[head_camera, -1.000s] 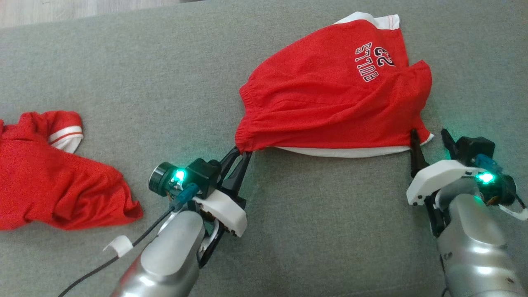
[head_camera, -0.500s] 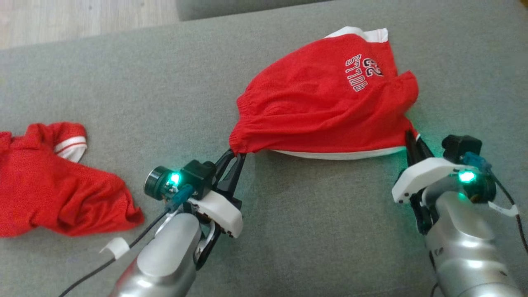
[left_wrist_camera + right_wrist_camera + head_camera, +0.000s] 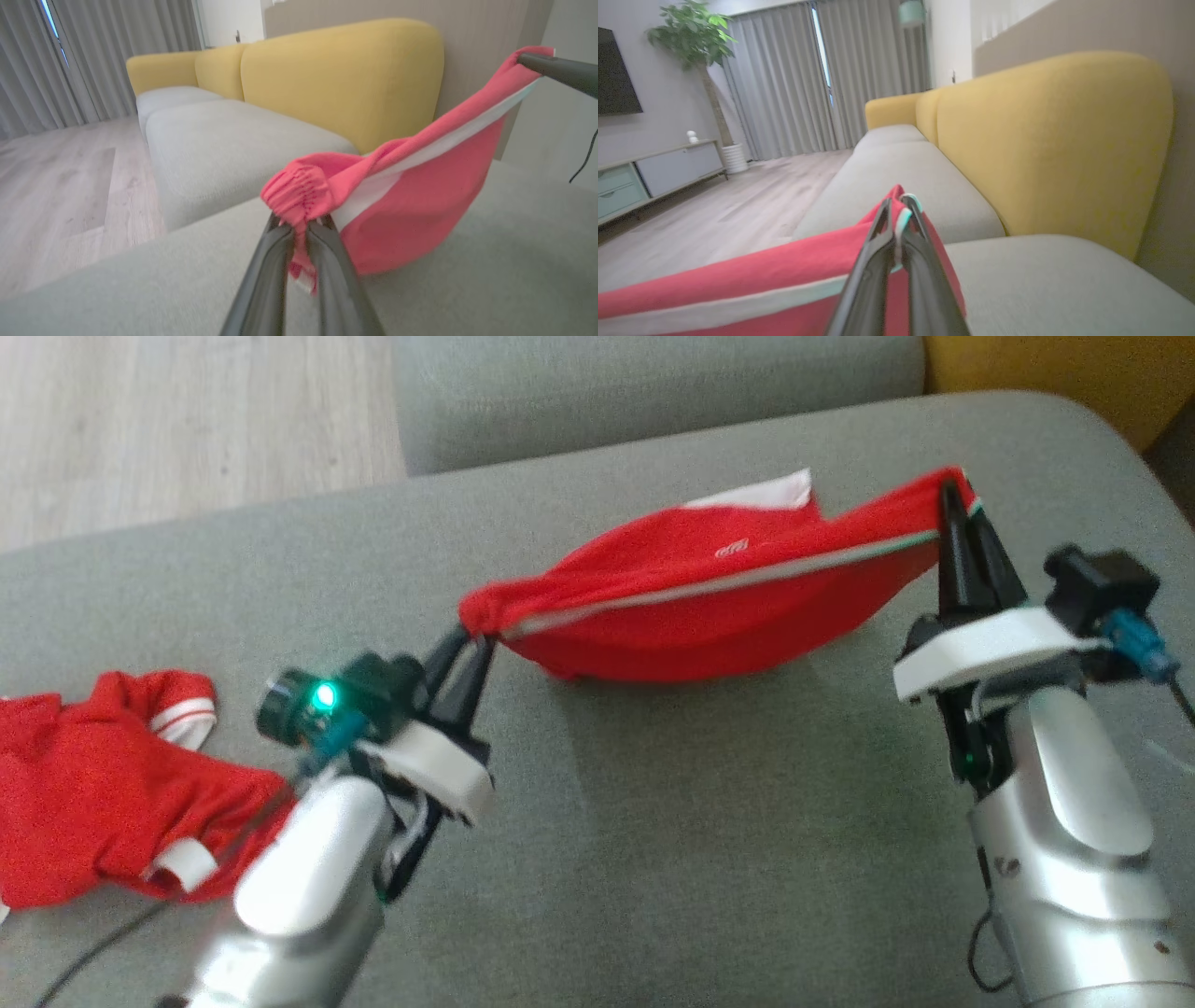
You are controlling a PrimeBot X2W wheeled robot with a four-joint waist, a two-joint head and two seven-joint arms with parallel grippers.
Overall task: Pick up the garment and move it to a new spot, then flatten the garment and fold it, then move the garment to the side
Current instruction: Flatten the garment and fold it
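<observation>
We stand over a broad grey sofa cushion (image 3: 653, 821) with a yellow backrest (image 3: 341, 79), pale wood floor (image 3: 187, 420) and grey curtains (image 3: 784, 79) beyond. The red garment (image 3: 691, 616) hangs stretched above the cushion, its long axis running left to right, rising toward our right. Our left gripper (image 3: 471, 639) pinches the gathered waistband end; our right gripper (image 3: 960, 499) pinches the white-trimmed end.

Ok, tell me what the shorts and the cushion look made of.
The shorts: thin, soft matte cloth, perhaps synthetic jersey; it sags limp and the waistband is gathered elastic. The cushion: grey woven upholstery, matte, with a fine flecked texture.
</observation>
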